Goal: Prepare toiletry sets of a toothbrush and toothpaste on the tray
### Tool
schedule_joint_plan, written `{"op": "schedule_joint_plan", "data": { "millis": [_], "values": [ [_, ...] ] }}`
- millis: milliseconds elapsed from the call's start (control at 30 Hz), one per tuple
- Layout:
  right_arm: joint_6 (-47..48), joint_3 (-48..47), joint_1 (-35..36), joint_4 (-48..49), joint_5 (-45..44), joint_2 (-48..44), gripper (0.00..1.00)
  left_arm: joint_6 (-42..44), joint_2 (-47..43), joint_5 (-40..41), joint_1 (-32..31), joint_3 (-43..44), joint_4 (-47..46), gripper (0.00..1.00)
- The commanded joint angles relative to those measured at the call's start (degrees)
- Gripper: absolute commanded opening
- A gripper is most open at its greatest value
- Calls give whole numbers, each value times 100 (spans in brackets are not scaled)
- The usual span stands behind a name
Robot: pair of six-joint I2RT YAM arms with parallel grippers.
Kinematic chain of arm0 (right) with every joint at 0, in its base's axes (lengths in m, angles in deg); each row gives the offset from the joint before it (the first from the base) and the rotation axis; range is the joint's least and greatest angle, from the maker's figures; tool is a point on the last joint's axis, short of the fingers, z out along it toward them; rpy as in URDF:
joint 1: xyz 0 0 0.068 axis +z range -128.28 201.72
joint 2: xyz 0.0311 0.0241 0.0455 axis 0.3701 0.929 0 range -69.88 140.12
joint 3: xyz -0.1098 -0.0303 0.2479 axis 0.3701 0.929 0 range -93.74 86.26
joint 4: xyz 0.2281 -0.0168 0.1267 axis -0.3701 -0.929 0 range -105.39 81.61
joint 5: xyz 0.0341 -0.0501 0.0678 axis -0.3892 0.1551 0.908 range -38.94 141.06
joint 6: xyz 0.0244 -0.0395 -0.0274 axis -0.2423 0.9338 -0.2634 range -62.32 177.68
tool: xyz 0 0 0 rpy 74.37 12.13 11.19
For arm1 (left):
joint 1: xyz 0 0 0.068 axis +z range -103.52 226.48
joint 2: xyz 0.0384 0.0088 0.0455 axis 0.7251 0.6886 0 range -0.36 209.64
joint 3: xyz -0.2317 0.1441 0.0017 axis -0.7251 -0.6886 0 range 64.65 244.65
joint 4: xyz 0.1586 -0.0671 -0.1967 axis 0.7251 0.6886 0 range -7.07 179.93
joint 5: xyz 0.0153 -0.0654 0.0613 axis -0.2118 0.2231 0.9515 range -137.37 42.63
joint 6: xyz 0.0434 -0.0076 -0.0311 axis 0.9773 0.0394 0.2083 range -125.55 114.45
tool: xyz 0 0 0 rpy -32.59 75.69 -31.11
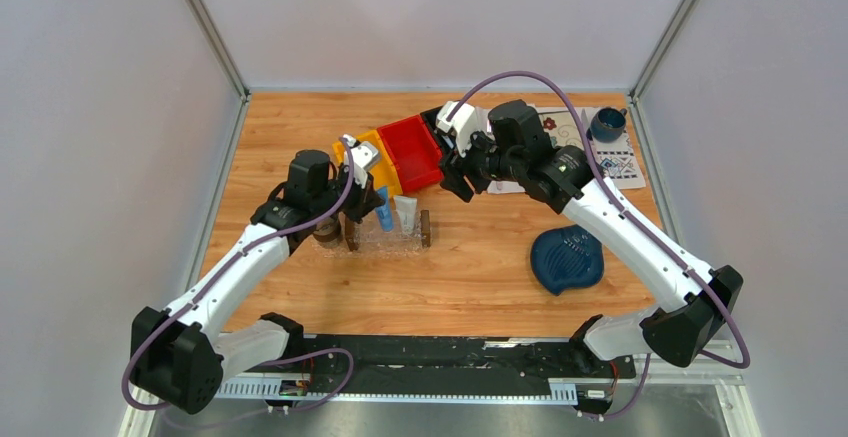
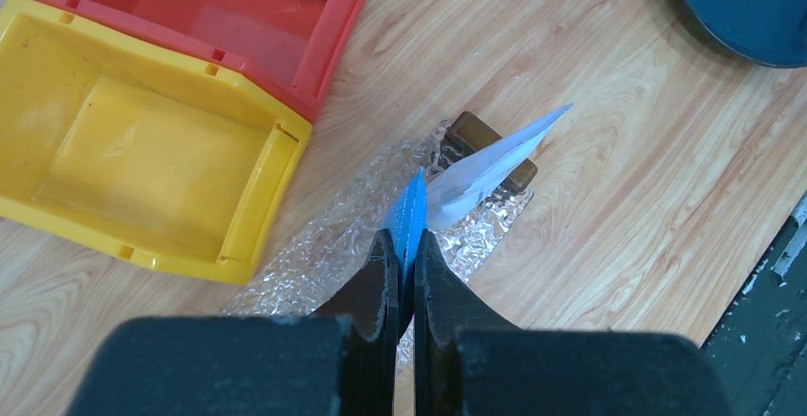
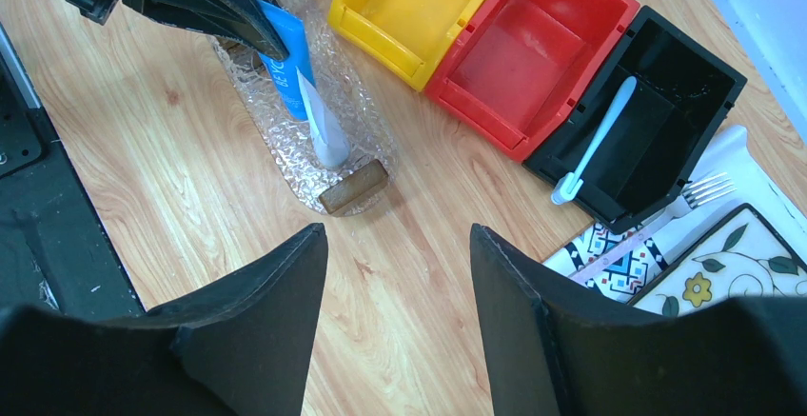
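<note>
Left gripper (image 2: 404, 242): jaws clamped on the flat crimped end of the blue toothpaste tube (image 3: 285, 62), which hangs tilted over the tray (image 3: 360, 119). Whether its lower end rests on the tray cannot be told. The white toothpaste tube (image 3: 321, 128) stands upright on its cap in the tray just beside the blue one. Beyond the tray stand a yellow bin (image 3: 419, 7), a red bin (image 3: 533, 54) and a black bin (image 3: 666, 121), touching in a row. The toothbrush (image 3: 600, 135) lies in the black bin, not on the tray. It leans in the bin, broader end resting up on the bin's front rim. Right gripper (image 3: 398, 235): jaws apart and empty, hovering above bare table between the tray and the bins. In the right wrist view, the toothbrush lies ahead and to the right of these jaws. The right arm is clearly the nearer one. Assessment: both tubes are at the tray and the toothbrush is outstanding. Fetching it calls for the jaws to cross its handle, clear of the fork (image 3: 699, 190) beside the bin.
</note>
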Motion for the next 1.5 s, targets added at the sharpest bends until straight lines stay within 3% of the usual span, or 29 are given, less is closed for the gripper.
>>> {"op": "schedule_joint_plan", "data": {
  "millis": [0,1467],
  "values": [
    [45,-8,-37,228,-42,-34,61,124,8,-162,-15,32,-301,0],
    [72,88,-28,263,-51,-96,62,274,210,-267,-24,-293,-644,0]
  ]
}}
